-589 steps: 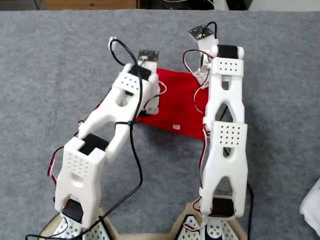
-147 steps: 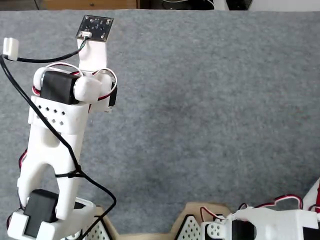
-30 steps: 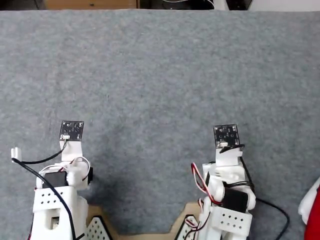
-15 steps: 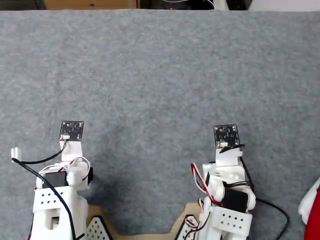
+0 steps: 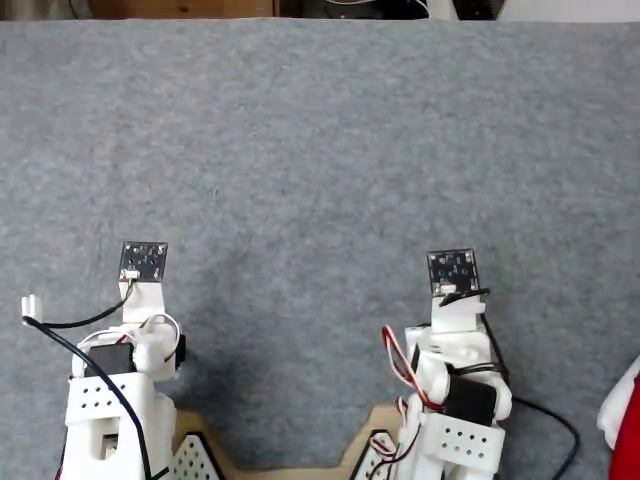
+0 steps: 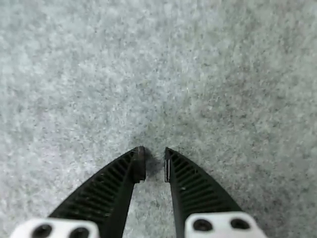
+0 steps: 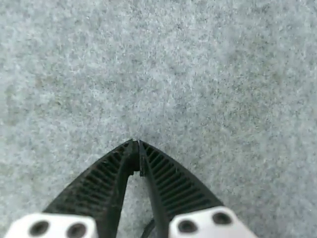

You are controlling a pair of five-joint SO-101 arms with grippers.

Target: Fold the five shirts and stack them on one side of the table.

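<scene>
A pile of cloth lies at the table's right near edge, with a red shirt on top and a white piece under it, both cut off by the frame. Both arms are folded back at the near edge, the left arm (image 5: 135, 335) and the right arm (image 5: 455, 340), far from the pile. My left gripper (image 6: 153, 164) hangs just over bare carpet, barely open, with a narrow gap and nothing in it. My right gripper (image 7: 136, 149) is shut, tips touching, holding nothing.
Grey carpet (image 5: 330, 150) covers the whole table from the arms to the far edge. The arms' wooden base (image 5: 290, 470) sits at the near edge between them.
The red shirt that lay mid-table between both arms is gone from there. Both arms have since folded back to the near edge. Nothing has moved in the last second.
</scene>
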